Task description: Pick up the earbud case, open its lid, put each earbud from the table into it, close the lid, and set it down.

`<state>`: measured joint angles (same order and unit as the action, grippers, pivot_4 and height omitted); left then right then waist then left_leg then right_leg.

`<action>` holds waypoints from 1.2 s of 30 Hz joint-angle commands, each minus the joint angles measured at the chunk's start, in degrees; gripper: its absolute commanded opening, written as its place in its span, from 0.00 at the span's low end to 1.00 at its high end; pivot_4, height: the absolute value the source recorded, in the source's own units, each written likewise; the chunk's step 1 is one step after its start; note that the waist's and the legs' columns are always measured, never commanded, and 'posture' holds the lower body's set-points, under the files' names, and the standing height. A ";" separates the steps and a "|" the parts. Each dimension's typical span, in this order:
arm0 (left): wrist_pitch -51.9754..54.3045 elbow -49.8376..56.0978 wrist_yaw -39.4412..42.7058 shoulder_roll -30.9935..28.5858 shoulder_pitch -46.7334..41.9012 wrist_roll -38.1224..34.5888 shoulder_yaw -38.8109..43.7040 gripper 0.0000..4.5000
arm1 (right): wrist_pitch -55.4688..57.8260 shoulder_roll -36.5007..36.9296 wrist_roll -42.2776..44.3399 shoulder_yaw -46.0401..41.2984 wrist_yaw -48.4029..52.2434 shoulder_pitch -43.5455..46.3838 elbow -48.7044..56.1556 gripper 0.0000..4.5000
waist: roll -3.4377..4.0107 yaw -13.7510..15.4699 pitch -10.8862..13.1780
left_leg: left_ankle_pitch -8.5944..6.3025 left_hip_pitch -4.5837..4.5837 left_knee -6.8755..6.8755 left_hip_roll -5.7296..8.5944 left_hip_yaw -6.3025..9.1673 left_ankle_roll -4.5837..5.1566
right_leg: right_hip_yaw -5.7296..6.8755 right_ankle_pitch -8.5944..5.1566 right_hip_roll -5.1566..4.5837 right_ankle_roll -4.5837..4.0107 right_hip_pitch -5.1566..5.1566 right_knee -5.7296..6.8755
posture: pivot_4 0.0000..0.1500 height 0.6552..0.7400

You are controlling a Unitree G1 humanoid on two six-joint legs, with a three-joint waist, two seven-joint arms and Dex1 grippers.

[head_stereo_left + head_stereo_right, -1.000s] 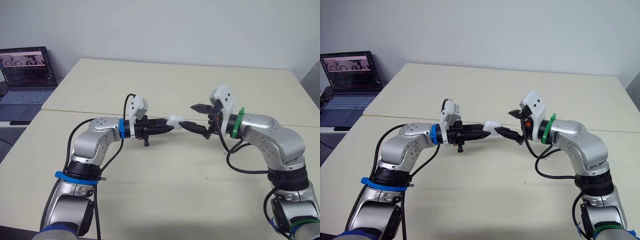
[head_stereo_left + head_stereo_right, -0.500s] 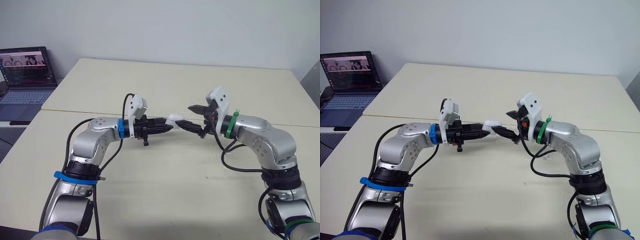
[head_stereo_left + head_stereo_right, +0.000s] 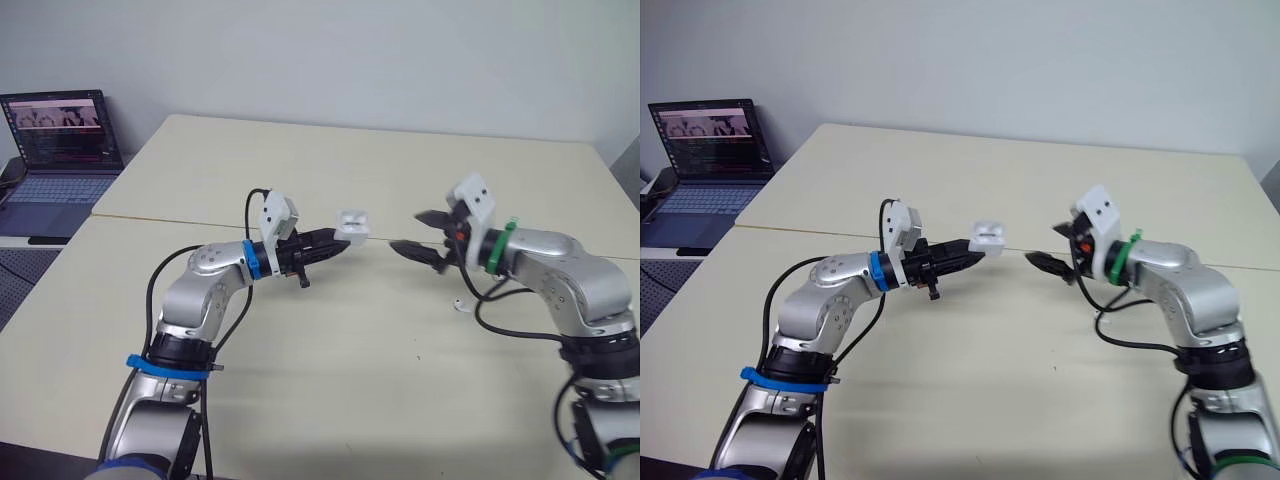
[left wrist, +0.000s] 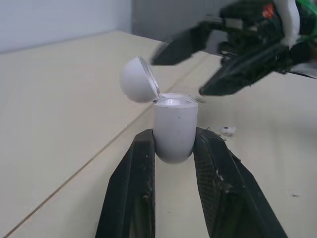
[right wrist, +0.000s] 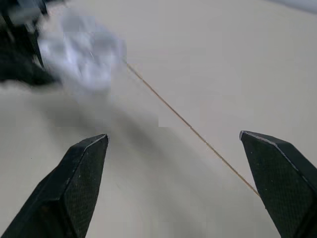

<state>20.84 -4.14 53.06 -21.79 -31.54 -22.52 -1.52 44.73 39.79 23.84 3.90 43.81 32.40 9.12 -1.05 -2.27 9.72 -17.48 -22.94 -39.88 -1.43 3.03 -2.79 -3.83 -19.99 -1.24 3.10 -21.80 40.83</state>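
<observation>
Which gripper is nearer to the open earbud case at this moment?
Left. The left gripper holds the earbud case between its fingers; the right gripper is open and apart from it, toward the robot's right.

White earbud case [image 4: 173, 130], lid [image 4: 134, 79] open

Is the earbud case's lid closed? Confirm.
No, the lid stands hinged open above the earbud case held in the left gripper.

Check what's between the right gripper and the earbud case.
Nothing: in the left eye view only bare table shows between the open right gripper and the open-lidded earbud case held by the left gripper.
</observation>
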 commanded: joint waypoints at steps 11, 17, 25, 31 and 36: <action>-2.70 14.41 -16.23 7.17 9.35 1.92 0.89 0.17 | -14.69 10.97 -10.97 6.45 15.95 -4.75 -9.63 0.99 | -0.04 0.41 0.03 | 0.02 0.06 -0.03 -0.10 -0.05 0.00 | -0.06 0.00 0.07 0.00 0.06 0.02 | 1.00 1.00; -1.25 17.18 -17.93 6.62 11.00 1.42 1.08 0.17 | -15.12 14.45 -12.02 5.17 17.60 -8.36 -7.89 0.99 | -0.06 0.59 0.04 | 0.02 0.08 -0.04 -0.06 -0.02 0.00 | -0.05 0.00 0.04 0.00 0.13 -0.02 | 1.00 1.00; -1.12 17.12 -18.90 6.65 10.57 1.25 1.06 0.17 | -15.28 13.71 -13.96 5.34 16.20 -9.77 -7.84 0.99 | -0.06 0.53 0.04 | 0.03 0.22 -0.04 -0.08 0.00 0.00 | -0.02 0.00 0.08 0.00 0.29 -0.05 | 1.00 1.00; -1.29 16.66 -18.73 6.60 10.26 1.24 1.01 0.17 | -15.28 14.17 -14.52 4.99 15.87 -10.79 -7.71 0.62 | -0.06 0.57 0.04 | 0.03 0.23 -0.04 -0.06 0.03 0.00 | -0.01 0.00 0.07 0.00 0.40 -0.13 | 1.00 1.00; -1.38 16.59 -18.85 7.08 10.33 1.27 0.60 0.17 | -14.86 14.37 -14.50 4.77 15.98 -10.87 -7.10 0.21 | -0.07 0.57 0.04 | 0.04 0.26 -0.05 -0.06 0.04 0.00 | -0.01 0.00 0.07 0.00 0.42 -0.13 | 1.00 1.00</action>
<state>19.94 10.73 34.38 -15.00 -20.37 -20.29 -0.83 29.64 53.16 10.13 10.41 59.96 21.35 0.59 -1.11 -1.70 9.76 -17.44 -22.68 -39.93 -1.49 3.07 -2.80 -3.85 -19.99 -1.17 3.10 -21.37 40.70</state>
